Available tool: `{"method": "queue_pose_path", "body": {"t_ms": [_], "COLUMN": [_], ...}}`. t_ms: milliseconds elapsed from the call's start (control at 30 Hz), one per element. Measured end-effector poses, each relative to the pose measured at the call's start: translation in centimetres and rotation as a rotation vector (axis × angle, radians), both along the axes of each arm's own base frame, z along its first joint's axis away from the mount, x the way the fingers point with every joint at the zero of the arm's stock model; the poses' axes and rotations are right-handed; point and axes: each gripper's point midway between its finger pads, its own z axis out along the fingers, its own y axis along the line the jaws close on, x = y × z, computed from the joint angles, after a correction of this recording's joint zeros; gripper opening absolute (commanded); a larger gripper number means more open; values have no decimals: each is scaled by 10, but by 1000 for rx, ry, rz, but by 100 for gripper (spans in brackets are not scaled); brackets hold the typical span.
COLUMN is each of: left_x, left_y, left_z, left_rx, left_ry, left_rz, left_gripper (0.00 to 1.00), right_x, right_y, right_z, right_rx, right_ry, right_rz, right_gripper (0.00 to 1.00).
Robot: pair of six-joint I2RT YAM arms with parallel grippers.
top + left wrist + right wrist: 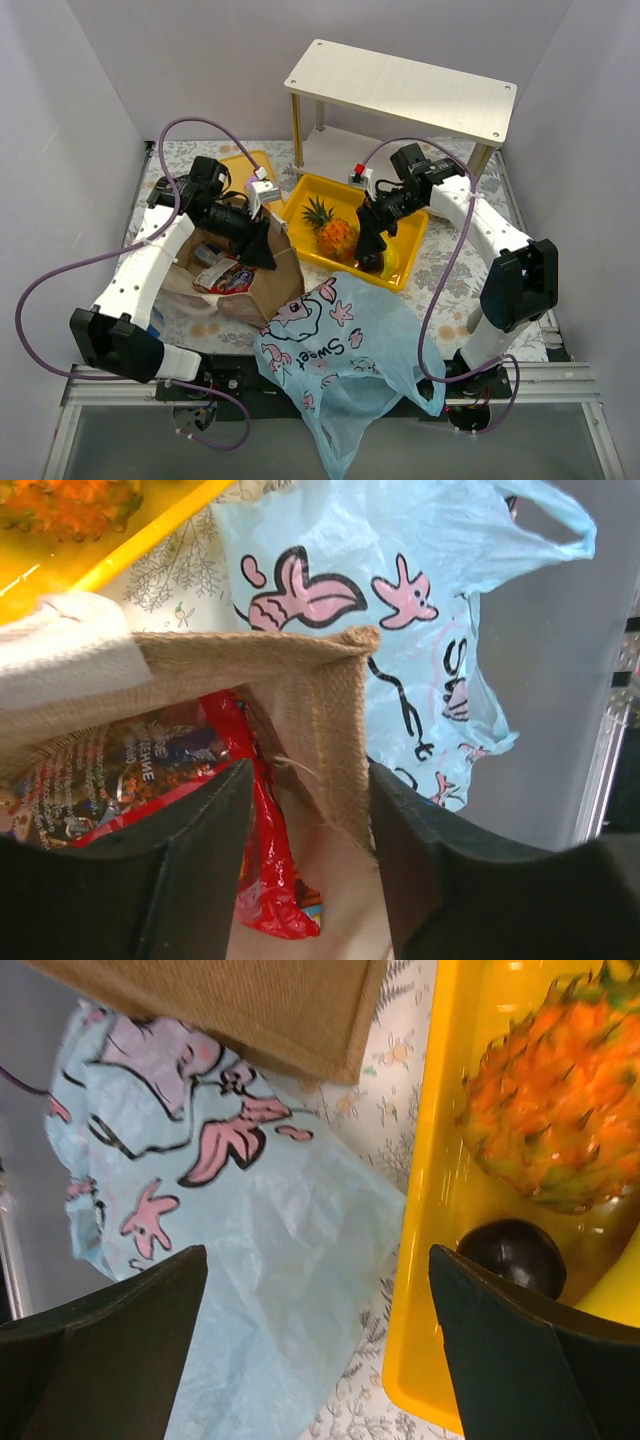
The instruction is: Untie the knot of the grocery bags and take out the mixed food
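Left of centre overhead, my left gripper [265,250] straddles the rim of the stiff brown bag [285,285], jaws apart; I'd clear that rim, then close on the glossy red cookie packet [228,278] inside. My right gripper [370,250] gapes above the yellow tray [302,212]

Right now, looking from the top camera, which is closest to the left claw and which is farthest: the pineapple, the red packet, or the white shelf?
1. The red packet, inside the brown bag, right beside the left claw.
2. The pineapple, in the yellow tray off to the right.
3. The white shelf, far off at the back.
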Motion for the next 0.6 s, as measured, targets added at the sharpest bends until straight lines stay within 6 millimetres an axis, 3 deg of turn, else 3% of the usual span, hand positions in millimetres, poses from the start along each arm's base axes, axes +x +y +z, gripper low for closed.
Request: {"method": "queue_pose_path", "body": {"t_ms": [133,267,433,467,567,600], "left_x": [16,42,57,58,62,64], "left_y": [-3,-8,-8,-8,-4,-3], "left_z": [6,45,84,88,97,98], "left_rx": [-14,-72,-135,-139,-141,-137], "left_ry": [-35,-172,-289,-303,-344,-355], "left_rz": [21,73,138,149,180,189], "left_gripper": [60,61,62,63,63,63], "right_x": [-21,-50,-51,-53,-65,-70], "right_y": [-13,-28,-35,-34,-36,-37], "right_z": [-28,-56,-68,-69,-79,-83], "right_rx": [-96,-189,-214,-198,-182,-185], "right_ry": [-23,-37,-91,-98,-80,-63], "right_rz": [68,151,220,251,360,393], "right_gripper": [99,99,99,94,51,27]}}
